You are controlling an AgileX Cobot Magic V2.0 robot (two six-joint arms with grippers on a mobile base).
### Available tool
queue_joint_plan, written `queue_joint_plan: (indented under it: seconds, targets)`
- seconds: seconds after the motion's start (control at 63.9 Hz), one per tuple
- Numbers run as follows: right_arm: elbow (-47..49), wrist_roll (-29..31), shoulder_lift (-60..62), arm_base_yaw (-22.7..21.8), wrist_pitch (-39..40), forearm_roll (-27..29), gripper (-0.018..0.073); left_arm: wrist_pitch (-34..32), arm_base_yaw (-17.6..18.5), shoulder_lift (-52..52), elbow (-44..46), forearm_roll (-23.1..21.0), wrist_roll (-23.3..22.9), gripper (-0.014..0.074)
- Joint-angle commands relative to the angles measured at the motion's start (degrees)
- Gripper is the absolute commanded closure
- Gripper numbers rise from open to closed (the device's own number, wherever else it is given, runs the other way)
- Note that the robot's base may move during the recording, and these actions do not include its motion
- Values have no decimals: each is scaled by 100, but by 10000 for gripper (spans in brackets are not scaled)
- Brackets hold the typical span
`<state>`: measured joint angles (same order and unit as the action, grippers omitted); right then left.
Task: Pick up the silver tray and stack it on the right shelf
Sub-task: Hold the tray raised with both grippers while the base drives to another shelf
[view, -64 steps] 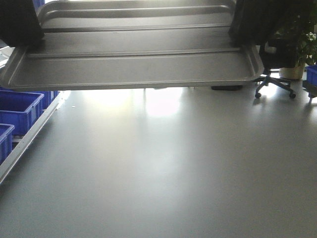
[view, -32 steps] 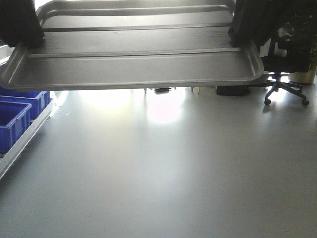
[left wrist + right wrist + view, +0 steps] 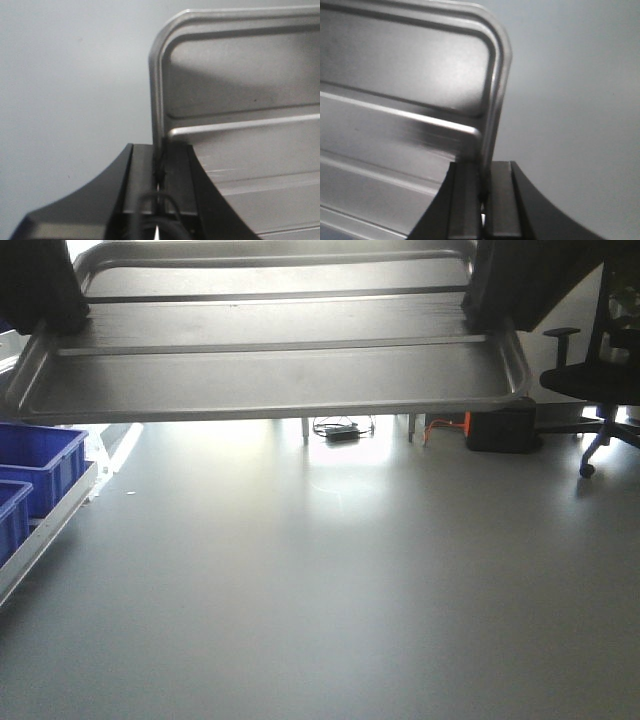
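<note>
The silver tray (image 3: 280,370) hangs level across the top of the front view, above the grey floor, with two long ridges along its floor. My left gripper (image 3: 45,300) is shut on the tray's left rim and my right gripper (image 3: 495,290) on its right rim. In the left wrist view the black fingers of the left gripper (image 3: 160,150) pinch the rim of the tray (image 3: 240,100). The right wrist view shows the right gripper (image 3: 485,167) clamped the same way on the tray (image 3: 395,100). The right shelf is out of view.
Blue bins (image 3: 35,455) sit on a pale rack rail (image 3: 45,525) at the left edge. A black box (image 3: 500,430) with an orange cable lies on the floor beyond the tray. An office chair (image 3: 600,370) stands at the far right.
The background has slid to the right: the chair and black box moved rightward and a plant left the view. The tray stays held in the same place in the view.
</note>
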<state>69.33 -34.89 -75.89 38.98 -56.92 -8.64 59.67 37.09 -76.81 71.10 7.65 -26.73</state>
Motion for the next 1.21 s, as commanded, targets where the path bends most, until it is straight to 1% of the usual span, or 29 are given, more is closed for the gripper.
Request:
queue_joint_plan:
  seconds: [0.0, 1.19]
  targets:
    - [171, 130, 189, 0, 275, -219, 502, -111, 61, 162, 184, 140, 106, 689]
    - [171, 130, 189, 0, 271, -218, 502, -110, 61, 150, 184, 78, 106, 689]
